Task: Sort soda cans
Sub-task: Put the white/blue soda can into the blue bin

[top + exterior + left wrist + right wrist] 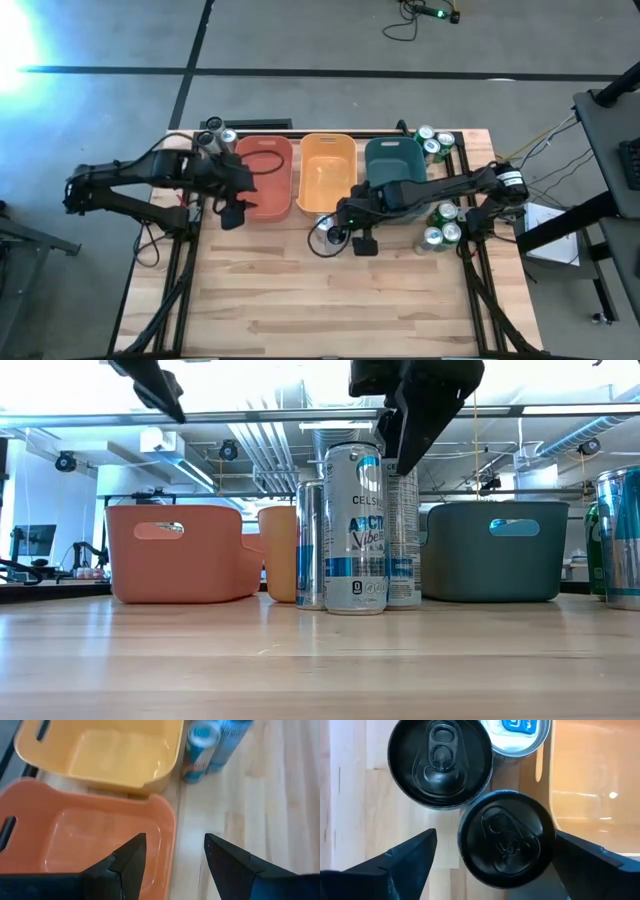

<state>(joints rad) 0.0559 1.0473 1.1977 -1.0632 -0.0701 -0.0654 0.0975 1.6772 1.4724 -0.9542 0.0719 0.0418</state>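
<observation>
Right gripper (490, 865), fingers apart, straddles one can (506, 838) in the cluster before the orange bin (327, 172); descend squarely, avoiding neighbours. Left gripper (175, 855) hangs open.

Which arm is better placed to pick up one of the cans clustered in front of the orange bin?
The right. Its gripper hangs directly over the cluster of cans, jaws open either side of a black-topped can. The left gripper is open too, but sits over the red bin, well away from those cans.

You've got harsh glare blowing out the high view's top-left corner, bright backlight washing the low view, left-wrist cans (200, 750) blurry.
</observation>
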